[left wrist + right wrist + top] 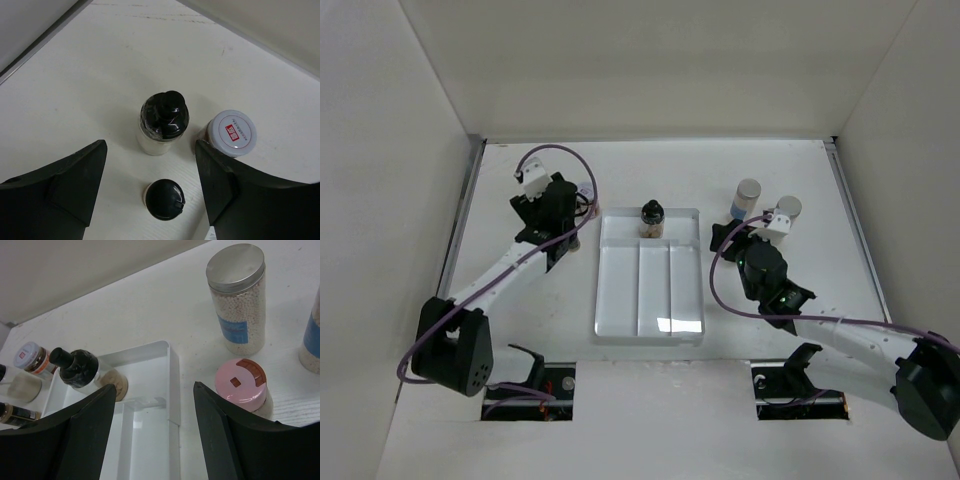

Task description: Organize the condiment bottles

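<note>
Seen from above, a white tray [599, 290] with long compartments sits in the middle of a white surface [650, 165]. One dark-capped bottle [651, 218] stands in the tray's far end section, and the long compartments hold nothing. The left arm reaches to the far left of the tray. In its wrist view the left hand [150, 167] is spread wide and grips nothing. Between and just beyond its fingers stand a pale bottle with a black pump-style cap [164, 122], a smaller black-capped bottle [165, 200] nearer the camera, and a white-lidded jar with a red label [231, 132] close to the right-side finger. All three stand on the surface outside the tray, close together but apart. The right arm reaches to the right of the tray. Its wrist view shows the right hand [155, 390] also spread open and holding nothing, hovering over the tray's right rim. A pink-lidded jar [240, 382] stands on the surface just beside the tray, close to the right-side finger; whether they touch cannot be told. Farther off stands a tall jar with a grey metal lid [236, 300], filled with pale beads and bearing a light blue label. A second blue-labelled jar [312, 335] is cut off at the picture's right edge.
</note>
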Robot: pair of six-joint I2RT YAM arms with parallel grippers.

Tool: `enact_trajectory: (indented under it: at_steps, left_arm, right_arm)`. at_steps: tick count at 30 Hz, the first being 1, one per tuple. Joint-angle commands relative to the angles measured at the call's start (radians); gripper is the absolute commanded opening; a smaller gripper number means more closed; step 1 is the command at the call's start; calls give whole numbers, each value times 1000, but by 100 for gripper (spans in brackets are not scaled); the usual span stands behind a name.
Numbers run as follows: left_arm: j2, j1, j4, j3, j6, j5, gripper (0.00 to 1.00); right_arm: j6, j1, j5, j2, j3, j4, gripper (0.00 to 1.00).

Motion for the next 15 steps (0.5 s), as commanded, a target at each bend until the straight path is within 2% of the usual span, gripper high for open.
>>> enact_trajectory:
  at_steps: [1,15]
  left_arm:
    - [62,19,8,61,-1,26,69]
    - [290,92,17,186,18,135,76]
  right_arm:
    - [-2,9,-13,2,29,40,70]
    - [-5,28,-13,54,44,46,70]
